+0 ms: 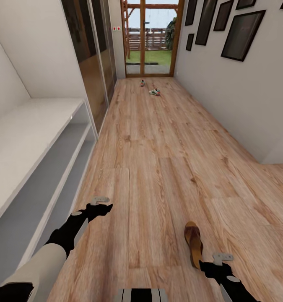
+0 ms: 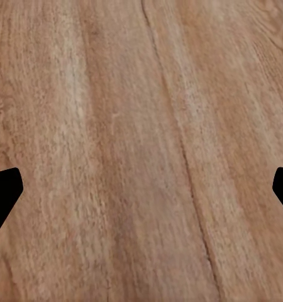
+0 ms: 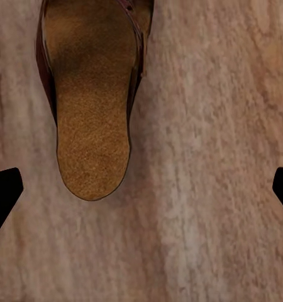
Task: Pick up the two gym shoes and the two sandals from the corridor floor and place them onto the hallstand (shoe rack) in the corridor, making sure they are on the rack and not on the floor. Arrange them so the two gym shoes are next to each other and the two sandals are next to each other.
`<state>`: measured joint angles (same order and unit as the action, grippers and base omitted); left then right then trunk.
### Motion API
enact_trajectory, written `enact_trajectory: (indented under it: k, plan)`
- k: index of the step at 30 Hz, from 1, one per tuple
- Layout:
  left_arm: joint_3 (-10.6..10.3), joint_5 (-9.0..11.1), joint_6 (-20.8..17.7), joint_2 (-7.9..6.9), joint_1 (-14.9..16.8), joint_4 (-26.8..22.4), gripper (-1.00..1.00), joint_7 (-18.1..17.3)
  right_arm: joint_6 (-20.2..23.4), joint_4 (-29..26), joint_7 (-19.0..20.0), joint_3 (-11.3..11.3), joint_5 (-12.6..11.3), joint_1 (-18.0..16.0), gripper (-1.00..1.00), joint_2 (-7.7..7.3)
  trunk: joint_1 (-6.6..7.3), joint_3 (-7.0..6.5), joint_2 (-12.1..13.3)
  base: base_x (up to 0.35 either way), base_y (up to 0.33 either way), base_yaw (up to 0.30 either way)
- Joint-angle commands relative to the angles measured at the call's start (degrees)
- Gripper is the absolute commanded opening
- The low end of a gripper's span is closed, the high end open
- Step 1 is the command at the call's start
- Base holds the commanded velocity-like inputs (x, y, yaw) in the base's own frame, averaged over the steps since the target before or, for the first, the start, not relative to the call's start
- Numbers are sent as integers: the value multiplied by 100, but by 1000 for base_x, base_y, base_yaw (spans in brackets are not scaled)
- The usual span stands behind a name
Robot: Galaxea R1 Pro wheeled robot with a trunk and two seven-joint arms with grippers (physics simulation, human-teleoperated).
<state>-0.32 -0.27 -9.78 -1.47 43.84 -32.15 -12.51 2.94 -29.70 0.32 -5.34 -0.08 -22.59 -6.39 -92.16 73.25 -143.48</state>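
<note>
Hovering with jaws apart, the right gripper hung beside the dark brown leather sandal at its 11 o'clock on the wood-plank floor (left gripper likewise open, idle), so centring over the footbed seemed wise.

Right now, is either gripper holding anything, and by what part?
Nothing held. Left gripper open over bare corridor floor; right gripper open, with the sandal lying apart from both fingertips.

I see a light brown wood-grain corridor floor, a dark brown sandal with a tan footbed at lower right, a light-grey hallstand at left, and black end effector fingers.
</note>
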Motion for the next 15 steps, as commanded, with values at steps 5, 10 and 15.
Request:
enact_trajectory:
  k: [5,10,15]
  plan:
    - [-10,0,-33,-2,-3,-6,100,-15,31,-13,3,-11,-1,1,100,4,0,4,-1,50,38,0]
    - [-12,0,-33,-3,0,-3,100,-13,31,-16,3,-11,-1,1,100,2,0,4,-1,14,11,0]
    - [-12,1,-33,-2,0,-4,100,-8,31,-17,3,-11,-1,1,100,3,0,4,-1,33,3,0]
